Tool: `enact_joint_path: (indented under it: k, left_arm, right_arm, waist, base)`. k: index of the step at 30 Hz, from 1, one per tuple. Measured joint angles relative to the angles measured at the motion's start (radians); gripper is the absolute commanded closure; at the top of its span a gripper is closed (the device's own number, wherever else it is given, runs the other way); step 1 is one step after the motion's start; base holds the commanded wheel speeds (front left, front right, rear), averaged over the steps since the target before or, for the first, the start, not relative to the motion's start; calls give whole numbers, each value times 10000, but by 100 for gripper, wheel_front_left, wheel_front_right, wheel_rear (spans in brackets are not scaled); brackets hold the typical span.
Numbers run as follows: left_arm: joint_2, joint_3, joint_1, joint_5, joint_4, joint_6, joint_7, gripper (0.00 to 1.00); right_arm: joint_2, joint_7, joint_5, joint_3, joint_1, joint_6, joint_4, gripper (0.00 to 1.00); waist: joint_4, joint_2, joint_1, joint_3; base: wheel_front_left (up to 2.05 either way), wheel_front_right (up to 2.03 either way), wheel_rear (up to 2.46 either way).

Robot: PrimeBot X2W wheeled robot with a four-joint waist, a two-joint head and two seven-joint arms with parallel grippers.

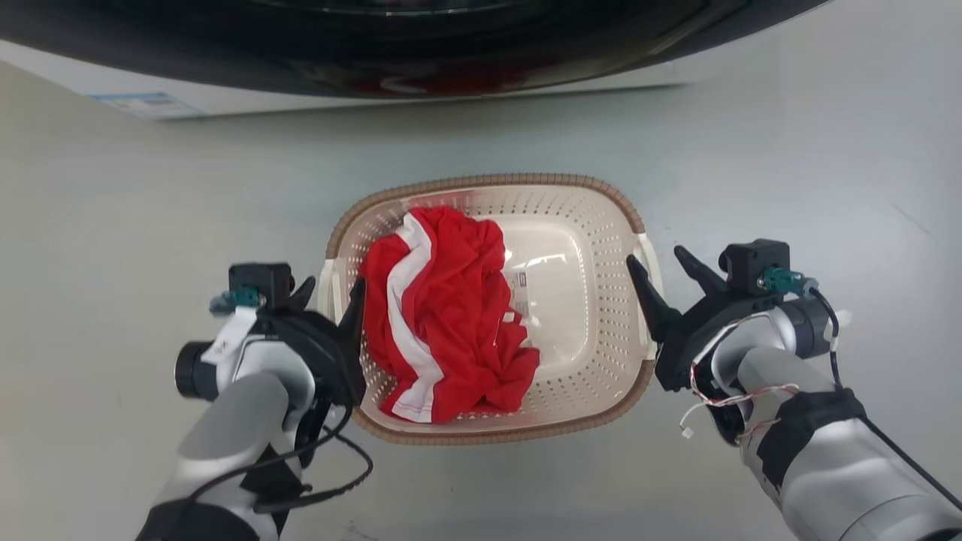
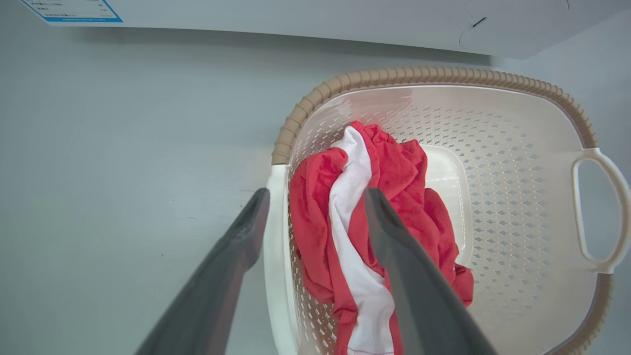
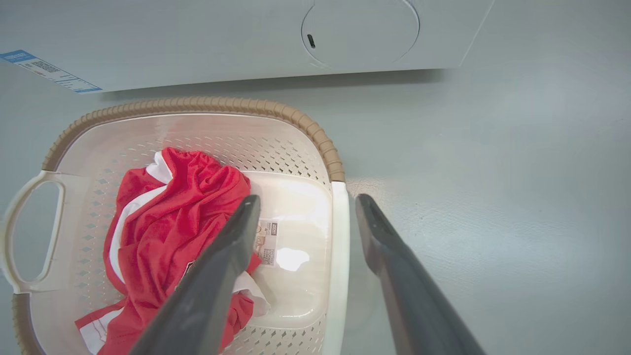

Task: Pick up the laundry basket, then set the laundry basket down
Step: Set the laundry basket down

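The laundry basket [image 1: 488, 180] is cream-white with perforated walls and a brown woven-look rim, and it sits on the grey floor between my arms. A crumpled red and white garment [image 1: 443, 315] lies in its left half. My left gripper [image 1: 334, 284] is open, one finger outside and one inside the basket's white left handle [image 2: 273, 246]. My right gripper [image 1: 654, 255] is open too, its fingers either side of the right handle [image 3: 340, 246]. In the wrist views the left gripper [image 2: 318, 192] and right gripper [image 3: 308, 198] each show a wide gap over the basket [image 2: 419, 74] [image 3: 197, 104] edge.
The washer's dark round door [image 1: 376, 45] overhangs the top of the head view, and its white body [image 3: 345, 34] stands just behind the basket. A blue-edged label [image 1: 143, 104] is stuck low on the washer. Grey floor [image 1: 789, 165] spreads to both sides.
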Motion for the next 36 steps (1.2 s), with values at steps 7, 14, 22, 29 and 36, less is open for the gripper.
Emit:
enact_joint_path:
  k: [7,14,22,29,36]
  left_arm:
    - [130,-42,477,21,-35,0,-435,0]
    - [259,-188,988,192,-355,-8,-694,0]
    - [345,-190,1725,387,-1087,-46,-765,0]
    - [608,123,2436,485,-2247,111,-765,0]
    - [871,428,3369,681,-3528,485,-765,0]
  right_arm:
    - [-17,-13,86,-48,453,0,-268,0]
    - [-155,-15,173,-355,961,0,-673,0]
    - [-282,-15,171,-821,1819,-90,-1361,0]
    - [-548,-17,23,-1258,2562,-391,-2211,0]
    - [-777,-17,-311,-1641,3290,-754,-3296,0]
  waist:
    - [-69,0,0,-740]
    - [-124,0,-1,-1676]
    - [-147,-1,0,-2924]
    - [-141,-1,-1,-3864]
    - [-153,-2,0,-4703]
  base:
    - [0,0,0]
    - [0,0,0]
    - [0,0,0]
    - [0,0,0]
    - [0,0,0]
